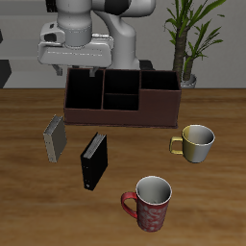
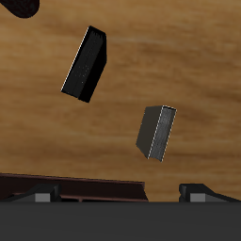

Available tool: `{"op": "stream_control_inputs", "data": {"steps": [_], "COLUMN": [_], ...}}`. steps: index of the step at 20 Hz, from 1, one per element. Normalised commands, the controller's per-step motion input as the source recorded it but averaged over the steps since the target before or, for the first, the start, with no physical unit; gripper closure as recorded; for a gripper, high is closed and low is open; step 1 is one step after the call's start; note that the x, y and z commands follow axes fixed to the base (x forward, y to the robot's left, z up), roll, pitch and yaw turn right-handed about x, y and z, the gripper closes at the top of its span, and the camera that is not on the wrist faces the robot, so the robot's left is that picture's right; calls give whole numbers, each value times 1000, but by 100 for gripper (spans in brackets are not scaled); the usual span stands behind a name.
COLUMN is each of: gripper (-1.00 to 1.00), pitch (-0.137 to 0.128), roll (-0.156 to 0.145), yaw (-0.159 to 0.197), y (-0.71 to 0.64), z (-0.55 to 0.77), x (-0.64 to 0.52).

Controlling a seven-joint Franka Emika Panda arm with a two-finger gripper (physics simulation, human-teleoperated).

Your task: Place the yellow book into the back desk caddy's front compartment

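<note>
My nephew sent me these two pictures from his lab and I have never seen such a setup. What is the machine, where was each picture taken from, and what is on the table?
These are computer renders of a robot arm at a wooden table. One picture looks at it from the front and above; the other comes from a camera on the arm's gripper, looking down.

The gripper hangs above the back desk caddy, a low reddish-brown organiser with black cells, and holds nothing. Its fingers are open.

In front of the caddy the yellow book, greyish-tan, and a black book stand on the table, apart from each other. Both show in the gripper's view too. Nearer the front edge stands a red mug; a pale mug stands farther back, at the right. A potted plant is at the back.
</note>
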Motion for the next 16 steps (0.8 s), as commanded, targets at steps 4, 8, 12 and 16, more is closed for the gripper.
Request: {"op": "stream_control_inputs", "data": {"steps": [4,8,12,16], "gripper": [-100,-100,-100,-100], "pitch": [-35,-15,11,11], "roll": [-37,83,69,25], "yaw": [-40,50,70,57], "y": [-680,-275,-59,-131], "z": [106,-55,-142,-253], "x": [30,58,39,95]}}
